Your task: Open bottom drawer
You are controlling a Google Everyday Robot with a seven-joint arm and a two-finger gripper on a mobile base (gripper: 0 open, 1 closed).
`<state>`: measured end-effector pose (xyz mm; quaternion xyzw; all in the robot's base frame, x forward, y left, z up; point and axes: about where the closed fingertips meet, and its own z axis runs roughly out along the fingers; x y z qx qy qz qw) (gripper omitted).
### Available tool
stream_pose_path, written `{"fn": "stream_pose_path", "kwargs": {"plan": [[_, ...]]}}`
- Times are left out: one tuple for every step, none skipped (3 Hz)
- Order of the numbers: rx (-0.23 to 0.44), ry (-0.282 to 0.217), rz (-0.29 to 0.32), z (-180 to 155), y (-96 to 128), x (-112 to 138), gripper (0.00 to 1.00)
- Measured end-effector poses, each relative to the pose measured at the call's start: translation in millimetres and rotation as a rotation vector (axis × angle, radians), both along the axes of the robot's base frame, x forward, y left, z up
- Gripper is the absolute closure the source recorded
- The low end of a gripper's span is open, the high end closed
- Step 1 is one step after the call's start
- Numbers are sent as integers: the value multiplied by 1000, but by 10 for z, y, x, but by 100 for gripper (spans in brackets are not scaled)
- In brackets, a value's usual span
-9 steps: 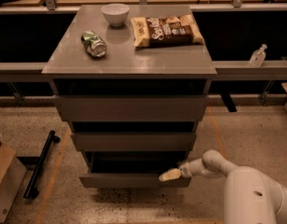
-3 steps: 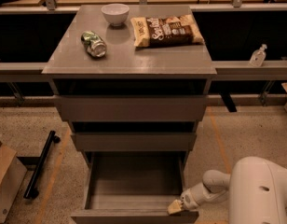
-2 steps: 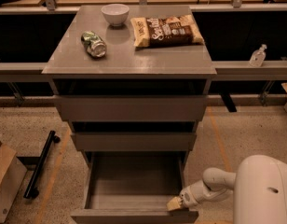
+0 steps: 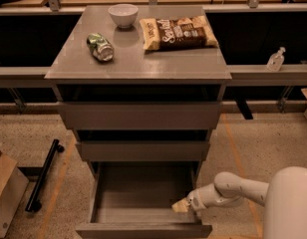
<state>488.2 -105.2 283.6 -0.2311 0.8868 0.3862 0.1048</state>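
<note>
The grey three-drawer cabinet (image 4: 138,116) stands in the middle of the camera view. Its bottom drawer (image 4: 143,229) is pulled far out, showing a shallow empty grey box. The middle drawer (image 4: 142,151) and the top drawer (image 4: 139,116) are pushed in. My gripper (image 4: 182,206) is at the right side of the open bottom drawer, just behind its front panel, touching or very near the right wall. My white arm (image 4: 243,189) reaches in from the lower right.
On the cabinet top are a white bowl (image 4: 123,14), a crushed green can (image 4: 100,47) and a brown chip bag (image 4: 177,32). A small clear bottle (image 4: 275,59) stands on the right rail. A black bar (image 4: 43,175) and a cardboard box (image 4: 6,195) lie on the floor at left.
Three seconds ago the bottom drawer was only slightly out; it has since been pulled far out towards the camera. In the last second the gripper has lifted slightly beside the drawer's right wall.
</note>
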Motion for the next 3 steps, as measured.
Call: {"fn": "stream_pose_path", "kwargs": {"plan": [[6,-7,6,13,41,7,12],[8,-5,8,5,60,-3,0],[8,-5,9,5,61,-3,0]]}}
